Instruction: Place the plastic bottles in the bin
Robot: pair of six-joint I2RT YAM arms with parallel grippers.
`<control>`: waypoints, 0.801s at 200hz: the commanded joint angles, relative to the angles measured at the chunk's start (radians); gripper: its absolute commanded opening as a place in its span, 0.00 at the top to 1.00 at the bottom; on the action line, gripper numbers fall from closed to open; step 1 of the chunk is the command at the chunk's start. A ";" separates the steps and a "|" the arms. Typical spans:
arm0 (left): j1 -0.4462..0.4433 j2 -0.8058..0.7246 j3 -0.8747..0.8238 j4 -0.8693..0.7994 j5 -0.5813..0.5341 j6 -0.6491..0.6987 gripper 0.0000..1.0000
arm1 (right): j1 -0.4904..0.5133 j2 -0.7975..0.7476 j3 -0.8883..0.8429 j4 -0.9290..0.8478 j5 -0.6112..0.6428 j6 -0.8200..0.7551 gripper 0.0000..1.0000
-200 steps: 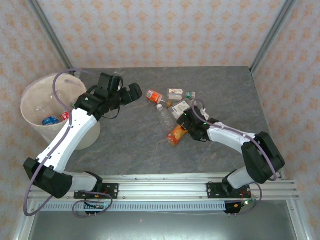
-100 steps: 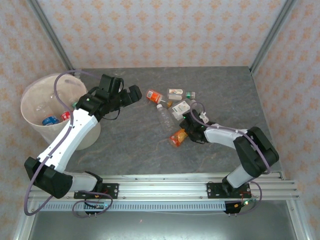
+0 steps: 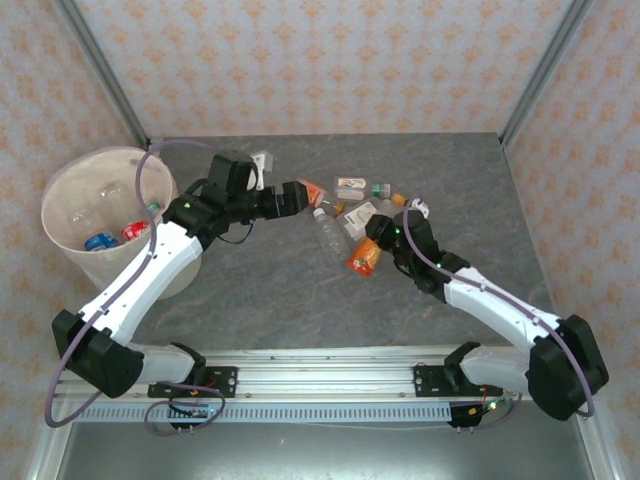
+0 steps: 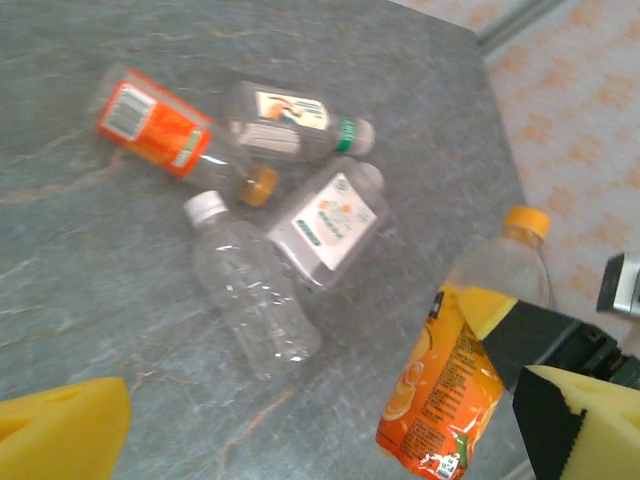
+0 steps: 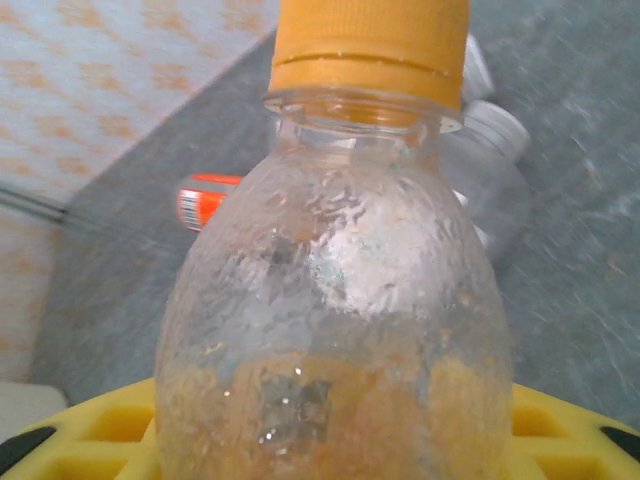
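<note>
While my left gripper (image 3: pixel 298 196) hangs with jaws wide apart beside the loose clear plastic bottles (image 4: pixel 255 300) on the grey stone-patterned table (image 3: pixel 260 290), my right gripper (image 3: pixel 373 245) is clamped on the orange-labelled, orange-capped clear bottle (image 5: pixel 340 300). This bottle is well apart from the large round pale pink-beige translucent bin (image 3: pixel 58 190) at far left, which contains a blue-labelled bottle (image 3: pixel 100 241).

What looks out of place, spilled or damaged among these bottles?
Nothing is spilled. The loose bottles lie on their sides in an untidy cluster on the table, and the orange-labelled bottle held in the right gripper hangs tilted, its label looking wrinkled at the bottom end.
</note>
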 commanded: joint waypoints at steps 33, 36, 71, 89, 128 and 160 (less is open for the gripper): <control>-0.063 -0.082 -0.076 0.217 0.371 0.154 0.00 | -0.004 -0.102 0.101 0.184 -0.284 -0.052 0.50; -0.074 -0.084 -0.071 0.207 0.371 0.172 0.00 | -0.003 -0.101 0.115 0.186 -0.304 -0.051 0.50; -0.123 -0.090 -0.053 0.232 0.448 0.225 0.00 | -0.003 -0.068 0.212 0.255 -0.474 -0.040 0.49; -0.124 -0.080 -0.050 0.277 0.451 0.199 0.00 | 0.000 -0.048 0.244 0.309 -0.555 -0.039 0.49; -0.132 -0.061 -0.029 0.380 0.556 0.165 0.00 | 0.035 0.000 0.331 0.304 -0.672 -0.084 0.48; -0.140 -0.077 -0.042 0.448 0.586 0.165 0.05 | 0.060 0.031 0.379 0.306 -0.724 -0.096 0.46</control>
